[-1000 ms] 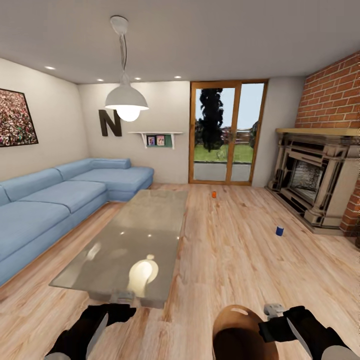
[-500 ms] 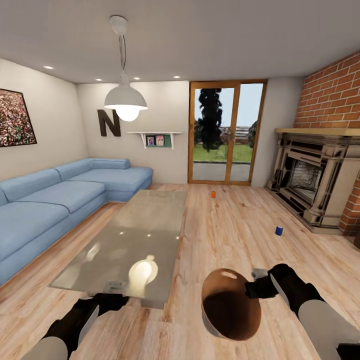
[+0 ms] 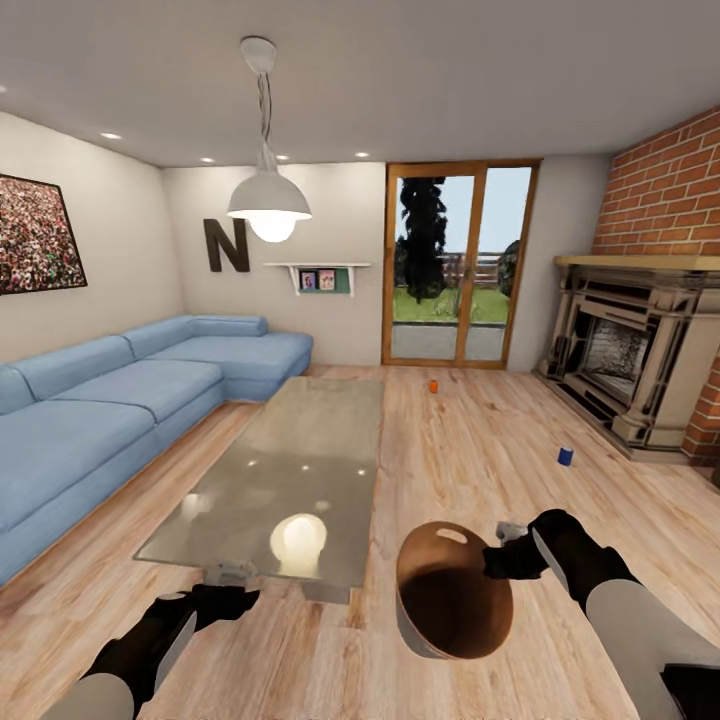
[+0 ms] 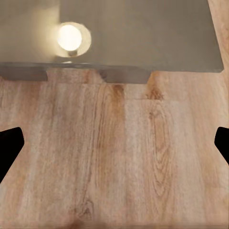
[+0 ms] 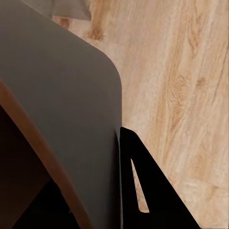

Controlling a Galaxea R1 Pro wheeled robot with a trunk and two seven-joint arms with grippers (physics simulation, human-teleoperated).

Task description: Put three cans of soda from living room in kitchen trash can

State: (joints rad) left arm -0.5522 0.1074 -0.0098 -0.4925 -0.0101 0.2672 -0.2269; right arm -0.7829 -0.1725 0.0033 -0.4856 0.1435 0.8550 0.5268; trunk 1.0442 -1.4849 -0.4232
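Note:
One orange soda can (image 3: pixel 433 386) stands on the wood floor near the glass doors. The dark blue can (image 3: pixel 565 456) stands on the floor in front of the fireplace. The second orange can is out of view. My right gripper (image 3: pixel 505 556) is shut on the rim of a grey trash can (image 3: pixel 452 592) with a brown inside, held tilted above the floor. In the right wrist view, the can's wall (image 5: pixel 62 109) lies against a black finger (image 5: pixel 152 191). My left gripper (image 3: pixel 228 590) hangs open and empty over bare floor, its fingers (image 4: pixel 8 149) wide apart.
A glass coffee table (image 3: pixel 290 470) stands straight ahead, its near edge (image 4: pixel 114 69) just beyond my left gripper. A blue corner sofa (image 3: pixel 110 400) runs along the left wall. The brick fireplace (image 3: pixel 640 360) is at the right, wood-framed glass doors (image 3: pixel 458 265) at the back.
My right arm has lifted the trash can up and forward into view. The left arm has moved forward a little. The whole view has shifted slightly as the camera moved.

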